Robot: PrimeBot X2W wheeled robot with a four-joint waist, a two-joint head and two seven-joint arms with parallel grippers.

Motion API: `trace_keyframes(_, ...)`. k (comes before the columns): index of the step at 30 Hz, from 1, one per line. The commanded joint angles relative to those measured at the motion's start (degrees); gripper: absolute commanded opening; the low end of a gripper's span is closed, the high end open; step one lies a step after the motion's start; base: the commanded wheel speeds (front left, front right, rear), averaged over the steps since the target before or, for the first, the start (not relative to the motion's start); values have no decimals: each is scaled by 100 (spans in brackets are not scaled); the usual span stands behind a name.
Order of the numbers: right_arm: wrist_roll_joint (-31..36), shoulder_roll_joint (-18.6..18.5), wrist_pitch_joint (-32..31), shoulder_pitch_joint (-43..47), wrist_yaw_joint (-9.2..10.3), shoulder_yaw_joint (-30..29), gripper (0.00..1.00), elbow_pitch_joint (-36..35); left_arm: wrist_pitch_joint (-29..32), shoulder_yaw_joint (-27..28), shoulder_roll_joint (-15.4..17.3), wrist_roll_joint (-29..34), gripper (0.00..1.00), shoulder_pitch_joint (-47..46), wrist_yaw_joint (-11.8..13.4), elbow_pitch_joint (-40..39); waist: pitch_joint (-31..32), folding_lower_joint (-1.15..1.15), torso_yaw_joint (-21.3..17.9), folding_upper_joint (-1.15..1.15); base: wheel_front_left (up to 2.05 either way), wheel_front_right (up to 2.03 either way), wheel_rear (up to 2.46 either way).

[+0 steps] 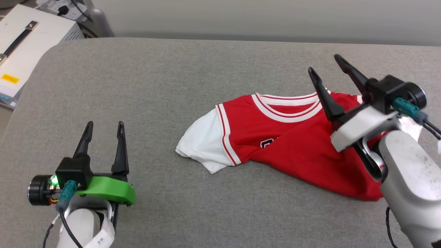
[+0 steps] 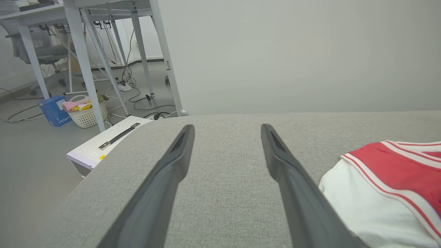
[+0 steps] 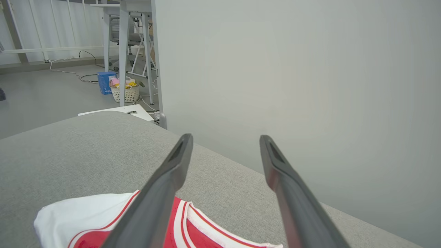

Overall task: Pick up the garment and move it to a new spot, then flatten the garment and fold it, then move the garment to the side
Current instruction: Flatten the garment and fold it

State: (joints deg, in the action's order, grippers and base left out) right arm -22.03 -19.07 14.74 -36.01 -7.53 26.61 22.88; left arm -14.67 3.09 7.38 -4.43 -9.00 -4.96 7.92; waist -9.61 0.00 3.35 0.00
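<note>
Covering most of the head view, grey fabric counter [image 1: 165, 69]: far edge runs along a plain pale wall [image 2: 293, 51], and the left corner is rounded. There is wide bare cloth left of the shirt and in front of it.

The red shirt [image 1: 293, 144] lies right of centre on the counter, rumpled, not flat. The collar with its red-white stripes [image 1: 286, 105] faces the far edge. A white sleeve [image 1: 203, 141] sticks out toward the left, and the lower hem slants down to the right. The black lettering [image 1: 267, 143] is mostly tucked into a fold and unreadable. The shirt's right side is hidden behind the right forearm.

The right claw [image 1: 324, 63] is open, fingers spread wide, up over the collar and shoulder area. It does not touch the cloth. In the right wrist view the same claw [image 3: 225, 137] points past the far edge with the shirt [image 3: 86, 213] below it.

The left claw [image 1: 105, 125] is open at lower left over bare counter, well apart from the sleeve. In the left wrist view this claw [image 2: 227, 129] has the sleeve [image 2: 372, 206] cut off at the right edge.

A white case [image 1: 31, 38] with a dark handle sits off the left corner, lower than the counter, partly cropped.

On the floor by the desk legs [image 2: 82, 51] is a white basket [image 2: 88, 115] holding pink and yellow bits too small to tell. A blue box [image 2: 54, 111] is just beside it.
</note>
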Motion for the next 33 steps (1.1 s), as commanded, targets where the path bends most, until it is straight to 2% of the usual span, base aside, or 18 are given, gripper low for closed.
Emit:
trace_keyframes(1, 210, 66, 24, 377, 4, -310, 100, -208, -33, -45, 120, 12, 100, -200, -74, 82, 199, 0, -237, 0, 0, 0, 0)
trace_keyframes(6, 728, 294, 25, 1332, 4, -1398, 100, -814, 48, -396, 510, -139, 100, -711, -215, 510, 266, 0, -387, 0, 0, 0, 0)
trace_keyframes(9, 937, 404, 25, 1826, 4, -1898, 100, -1088, 438, -846, 796, -316, 100, -1157, -245, 648, 251, 0, -441, 0, 0, 0, 0)
trace_keyframes(12, 1049, 502, 25, 2213, 4, -2221, 100, -1272, 963, -1431, 1116, -758, 100, -1552, -249, 654, 208, 0, -485, 0, 0, 0, 0)
trace_keyframes(19, 1260, 728, 26, 2675, 4, -2650, 100, -1551, 2904, -2430, 1877, -2383, 100, -2386, -251, 652, 58, 0, -611, 0, 0, 0, 0)
trace_keyframes(25, 1340, 850, 26, 2714, 4, -2762, 100, -1680, 4663, -3168, 2286, -3556, 100, -2853, -252, 702, -116, 0, -697, 0, 0, 0, 0)
trace_keyframes(29, 1380, 852, 26, 2626, 4, -2745, 100, -1711, 5445, -3683, 2456, -3960, 100, -3050, -252, 764, -269, 0, -739, 0, 0, 0, 0)
trace_keyframes(33, 1397, 856, 26, 2501, 4, -2717, 100, -1721, 5846, -4136, 2496, -4122, 100, -3201, -252, 952, -444, 0, -778, 0, 0, 0, 0)
